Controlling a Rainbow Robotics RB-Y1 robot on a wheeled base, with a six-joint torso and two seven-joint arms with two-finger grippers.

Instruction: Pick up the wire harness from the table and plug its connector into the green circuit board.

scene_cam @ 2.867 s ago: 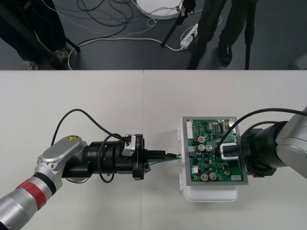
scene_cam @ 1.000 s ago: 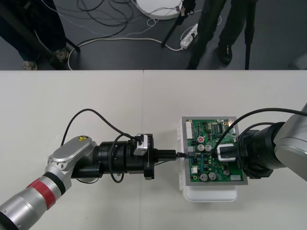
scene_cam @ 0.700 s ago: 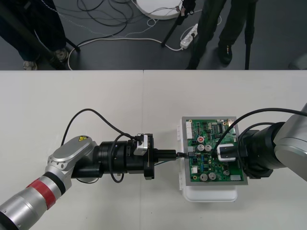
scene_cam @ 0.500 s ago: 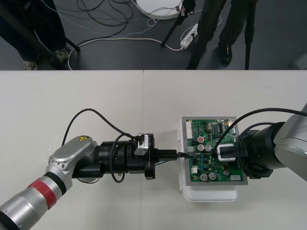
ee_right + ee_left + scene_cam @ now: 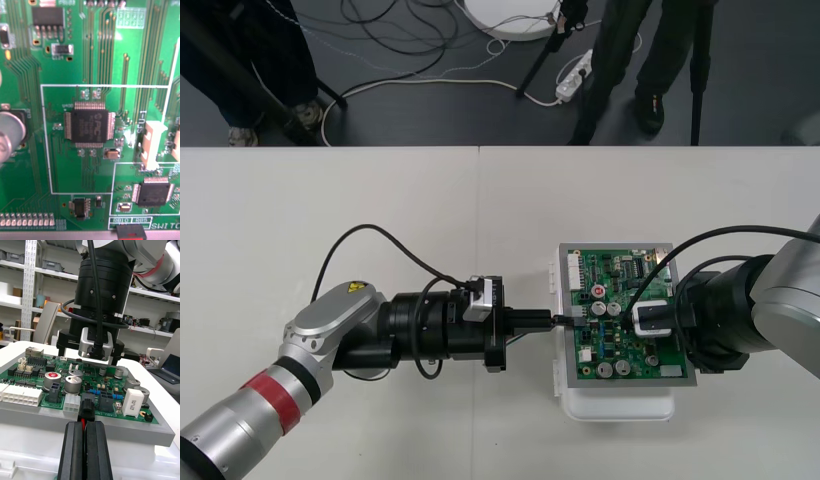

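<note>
The left tool, pinching the wire harness by its black plug, lies lengthwise in line with the green board, the plug right at the board's near-edge socket, while the right tool sits over the board.

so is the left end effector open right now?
No, the left end effector is shut on the harness, fingers pressed together around its wires.

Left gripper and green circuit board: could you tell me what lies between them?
In the left wrist view, the harness's small black plug, held by the left gripper, meets the green circuit board.
</note>
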